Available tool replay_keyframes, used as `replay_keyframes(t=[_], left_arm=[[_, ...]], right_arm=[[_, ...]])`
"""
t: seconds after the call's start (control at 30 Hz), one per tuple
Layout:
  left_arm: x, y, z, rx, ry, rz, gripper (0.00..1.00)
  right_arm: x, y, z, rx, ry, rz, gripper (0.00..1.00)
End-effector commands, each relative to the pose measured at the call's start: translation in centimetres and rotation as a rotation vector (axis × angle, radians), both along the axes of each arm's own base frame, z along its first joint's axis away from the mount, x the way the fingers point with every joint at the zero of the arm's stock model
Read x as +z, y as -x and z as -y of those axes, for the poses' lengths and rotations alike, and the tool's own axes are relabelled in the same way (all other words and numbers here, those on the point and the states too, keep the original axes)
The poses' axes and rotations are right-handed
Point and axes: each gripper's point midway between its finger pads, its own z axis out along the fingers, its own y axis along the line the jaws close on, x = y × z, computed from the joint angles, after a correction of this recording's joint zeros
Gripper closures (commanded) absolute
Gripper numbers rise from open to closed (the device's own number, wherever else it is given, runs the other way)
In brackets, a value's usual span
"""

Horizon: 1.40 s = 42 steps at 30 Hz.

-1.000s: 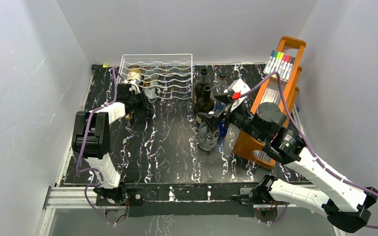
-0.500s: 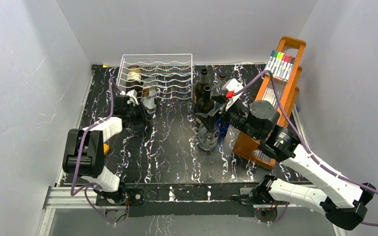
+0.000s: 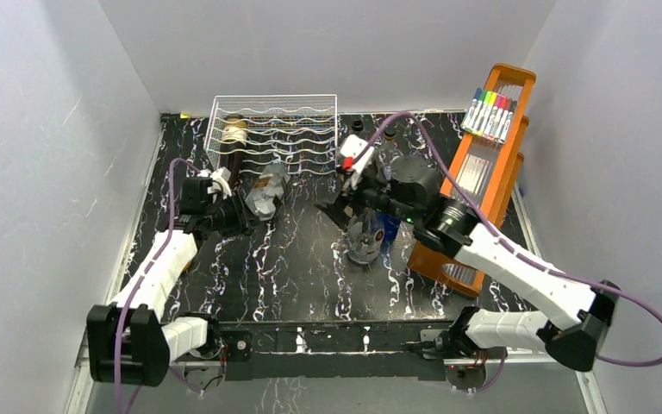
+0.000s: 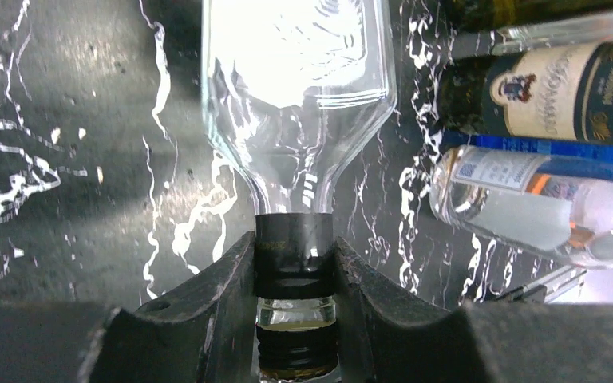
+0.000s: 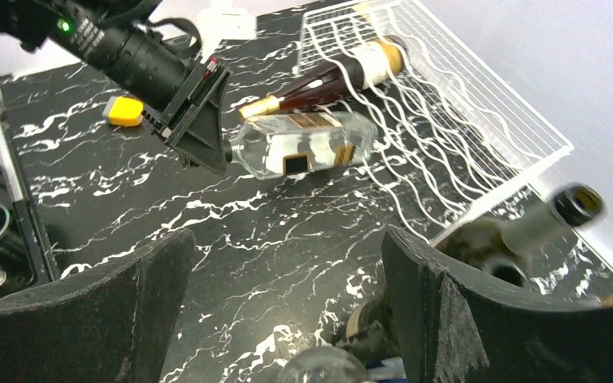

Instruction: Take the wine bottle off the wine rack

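The wine rack is a silver wire box at the back left. A clear wine bottle lies out in front of it, above the black marbled table. My left gripper is shut on its black-capped neck; the clear body points away from the wrist. A dark bottle with a cream label still lies in the rack. My right gripper is open and empty over mid-table. Its wrist view shows the held bottle and the rack ahead.
Several bottles stand clustered right of centre, under the right arm. A tall orange wooden rack with coloured markers stands at the right. A small yellow object lies near the left arm. White walls close in on all sides.
My left gripper has drawn the clear bottle out of the wire rack, toward the near side. My right arm has swung left, from the bottle cluster toward mid-table.
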Motion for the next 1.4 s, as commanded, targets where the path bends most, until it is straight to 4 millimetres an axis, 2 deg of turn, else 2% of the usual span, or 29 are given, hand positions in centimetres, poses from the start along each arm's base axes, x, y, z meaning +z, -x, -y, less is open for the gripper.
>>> replay_keyframes(t=[0.0, 0.17, 0.37, 0.6, 0.73, 0.87, 0.93, 1.0, 1.03, 1.2, 1.37], left_arm=[[4.9, 2.6, 1.9, -0.106, 0.083, 0.061, 1.0], [6.6, 4.1, 1.5, -0.132, 0.052, 0.058, 1.0], [7.6, 5.6, 1.1, -0.182, 0.01, 0.039, 1.0], [8.6, 6.7, 1.0, -0.226, -0.009, 0.036, 1.0], [9.0, 7.2, 0.8, -0.243, -0.025, 0.024, 1.0], [9.6, 7.3, 0.8, -0.254, -0.031, 0.024, 1.0], [10.0, 7.3, 0.7, -0.258, -0.032, 0.028, 1.0], [10.1, 7.3, 0.7, -0.26, -0.037, 0.033, 1.0], [10.0, 7.3, 0.7, -0.263, -0.039, 0.033, 1.0], [10.4, 6.9, 0.8, -0.268, -0.034, 0.035, 1.0], [10.9, 6.1, 1.1, -0.265, -0.021, 0.04, 0.99]], right_arm=[[1.9, 1.3, -4.2, 0.174, 0.007, 0.119, 0.02], [-1.5, 1.4, -7.4, 0.252, 0.118, 0.167, 0.02], [-6.0, -0.3, -9.9, 0.263, 0.207, 0.21, 0.02], [-9.3, -1.9, -13.1, 0.248, 0.205, 0.177, 0.02], [-11.8, -1.7, -14.6, 0.273, 0.24, 0.19, 0.02], [-13.2, -1.7, -15.2, 0.273, 0.216, 0.253, 0.02], [-13.1, -2.0, -15.5, 0.262, 0.174, 0.317, 0.02], [-13.9, -1.8, -15.6, 0.286, 0.165, 0.366, 0.02], [-14.9, -1.5, -15.9, 0.32, 0.184, 0.384, 0.02], [-16.7, -1.0, -17.2, 0.35, 0.186, 0.382, 0.02], [-16.6, -1.6, -18.2, 0.298, 0.125, 0.308, 0.02]])
